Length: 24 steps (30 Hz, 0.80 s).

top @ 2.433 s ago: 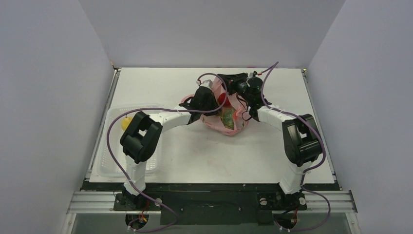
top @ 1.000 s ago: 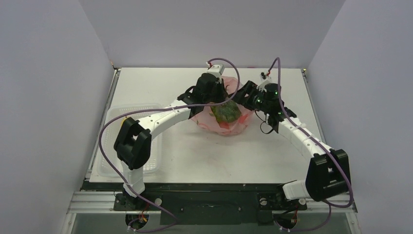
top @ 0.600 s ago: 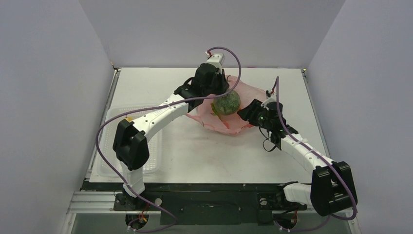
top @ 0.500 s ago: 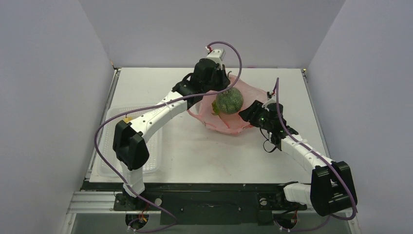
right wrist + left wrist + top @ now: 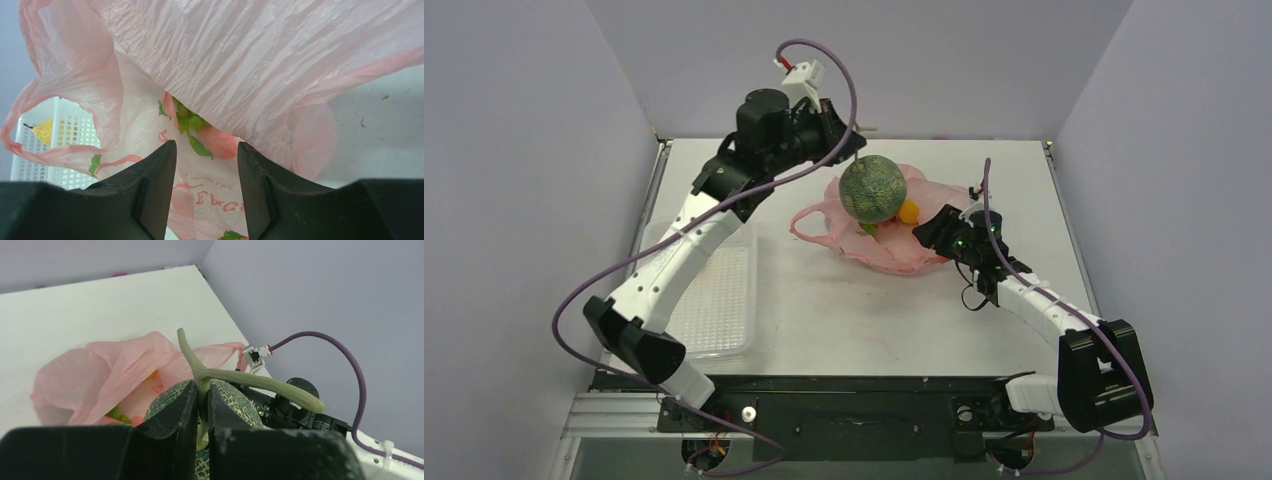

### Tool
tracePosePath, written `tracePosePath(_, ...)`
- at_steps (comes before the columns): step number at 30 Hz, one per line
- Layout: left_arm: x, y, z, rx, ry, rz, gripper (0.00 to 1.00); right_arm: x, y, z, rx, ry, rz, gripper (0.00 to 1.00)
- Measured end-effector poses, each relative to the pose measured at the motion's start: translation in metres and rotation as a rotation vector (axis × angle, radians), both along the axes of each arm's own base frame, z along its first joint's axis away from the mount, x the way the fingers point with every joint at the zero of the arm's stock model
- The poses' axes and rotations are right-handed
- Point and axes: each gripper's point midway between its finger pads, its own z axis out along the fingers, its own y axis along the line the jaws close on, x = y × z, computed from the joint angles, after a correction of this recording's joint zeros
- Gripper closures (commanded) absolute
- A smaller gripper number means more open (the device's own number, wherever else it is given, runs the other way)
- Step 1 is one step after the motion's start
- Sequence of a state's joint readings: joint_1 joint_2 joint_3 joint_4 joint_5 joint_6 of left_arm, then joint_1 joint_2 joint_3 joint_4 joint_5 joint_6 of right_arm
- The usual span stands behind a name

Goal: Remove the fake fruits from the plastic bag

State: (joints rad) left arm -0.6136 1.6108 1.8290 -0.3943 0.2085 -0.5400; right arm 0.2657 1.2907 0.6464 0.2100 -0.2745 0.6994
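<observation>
Tabletop [image 5: 874, 320]: left tool [image 5: 202, 395] grips melon [image 5: 871, 190] by stem above pink bag [image 5: 894, 255]; right tool [image 5: 206, 145] half-open.

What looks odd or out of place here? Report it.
The green melon hangs in the air above the plastic bag. It is carried only by its thin T-shaped stem, pinched in the shut left gripper. That looks like a precarious hold. Nothing appears spilled or damaged.

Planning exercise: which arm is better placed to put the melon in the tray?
Left. The left gripper holds the melon by its stem, on the tray side; the right gripper sits at the bag.
</observation>
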Motion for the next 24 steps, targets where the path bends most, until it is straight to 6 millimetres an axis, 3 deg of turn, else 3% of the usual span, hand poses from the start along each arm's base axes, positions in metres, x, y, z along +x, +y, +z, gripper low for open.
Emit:
tracePosePath(5,-0.034,0.065,0.037,0.075,-0.095,0.148,1.00,-0.003,0.007,0.001,-0.001,-0.010,0.027,0.55)
tracePosePath(9,-0.061,0.142,0.025,0.192,-0.122,0.379,1.00,-0.006,0.013,0.001,-0.003,-0.015,0.052,0.55)
tracePosePath(13,-0.080,0.221,-0.024,0.347,-0.074,0.646,1.00,-0.008,0.015,0.001,-0.016,-0.023,0.067,0.55)
tracePosePath(16,-0.084,0.266,-0.065,0.454,-0.011,0.811,1.00,-0.008,0.015,0.003,-0.019,-0.029,0.069,0.55)
tracePosePath(21,-0.077,0.314,-0.125,0.556,0.107,0.998,1.00,-0.009,0.014,0.007,-0.018,-0.044,0.072,0.55)
tracePosePath(24,-0.070,0.332,-0.151,0.555,0.173,1.067,1.00,-0.010,0.016,0.010,-0.019,-0.054,0.080,0.55)
